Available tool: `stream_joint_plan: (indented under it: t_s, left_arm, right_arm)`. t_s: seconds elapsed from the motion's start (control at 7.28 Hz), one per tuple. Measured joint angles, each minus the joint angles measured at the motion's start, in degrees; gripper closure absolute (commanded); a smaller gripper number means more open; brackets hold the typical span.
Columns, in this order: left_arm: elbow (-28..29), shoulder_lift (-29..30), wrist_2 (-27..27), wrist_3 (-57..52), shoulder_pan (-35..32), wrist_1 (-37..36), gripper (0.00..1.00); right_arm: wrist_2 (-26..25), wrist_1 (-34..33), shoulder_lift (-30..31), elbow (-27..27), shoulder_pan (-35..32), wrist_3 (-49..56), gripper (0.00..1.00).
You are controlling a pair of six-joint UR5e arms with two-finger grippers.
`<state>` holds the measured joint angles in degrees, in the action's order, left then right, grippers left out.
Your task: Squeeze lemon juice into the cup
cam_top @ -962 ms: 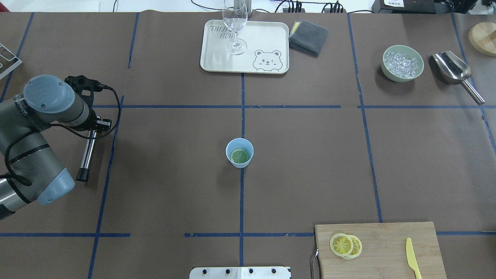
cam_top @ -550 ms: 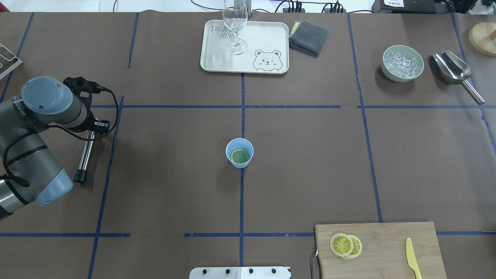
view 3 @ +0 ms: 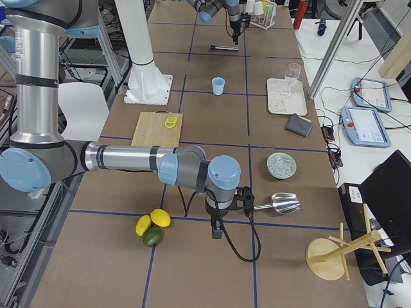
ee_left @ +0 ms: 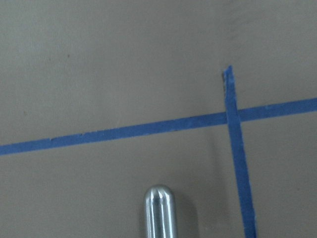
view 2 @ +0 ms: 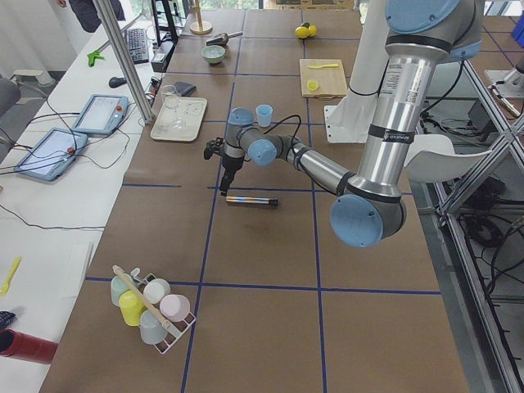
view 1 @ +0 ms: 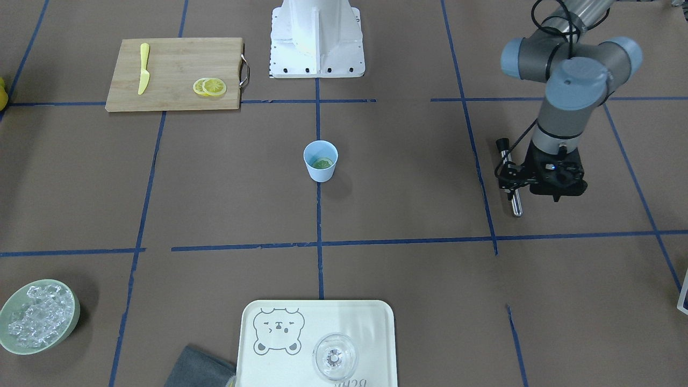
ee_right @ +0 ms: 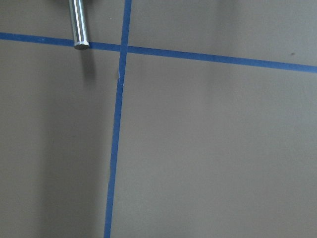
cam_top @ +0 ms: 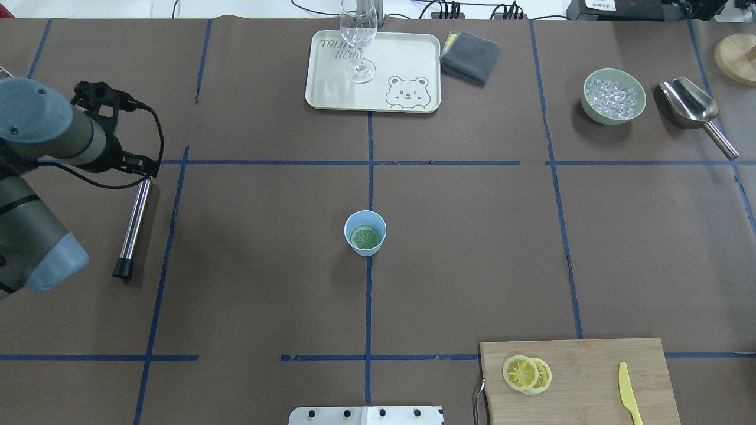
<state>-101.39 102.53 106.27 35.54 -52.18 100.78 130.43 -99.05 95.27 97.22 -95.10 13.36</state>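
Note:
The light blue cup (cam_top: 365, 232) (view 1: 321, 160) stands upright at the table's middle. One lemon slice (cam_top: 365, 237) lies flat inside it and looks greenish. Two more lemon slices (cam_top: 525, 373) (view 1: 209, 86) overlap on the wooden cutting board (cam_top: 590, 360). My left gripper (view 1: 556, 191) (view 2: 223, 187) points down far to the cup's left, over the far end of a metal rod (cam_top: 133, 227). Its jaws stand open. My right gripper (view 3: 217, 230) hangs near the table by the scoop, and it is open.
A yellow knife (cam_top: 629, 394) lies on the board. At the far side are a bear tray (cam_top: 407, 59) with a stemmed glass (cam_top: 358, 41), a grey cloth (cam_top: 471, 56), a green bowl of ice (cam_top: 614, 96) and a steel scoop (cam_top: 694, 109).
My left wrist has swung left and toward the far side, uncovering more of the metal rod. The rod, the cup and the slices have stayed in place.

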Motion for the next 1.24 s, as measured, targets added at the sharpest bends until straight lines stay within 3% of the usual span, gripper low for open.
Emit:
stream_joint_plan:
  t_s: [0.41, 0.82, 1.24]
  left_arm:
    - [0.5, -5.7, 11.5, -28.3, -21.8, -1.4, 0.0]
    - [6.3, -12.8, 19.2, -33.9, -32.3, -3.8, 0.0]
    - [6.4, -13.4, 24.5, -34.4, -38.5, -12.6, 0.0]
  right_arm:
    - [0.1, 0.0, 0.0, 0.1, 0.0, -0.1, 0.0]
    - [0.2, 0.0, 0.1, 0.3, 0.0, -0.1, 0.0]
    - [0.2, 0.0, 0.1, 0.3, 0.0, 0.0, 0.0]
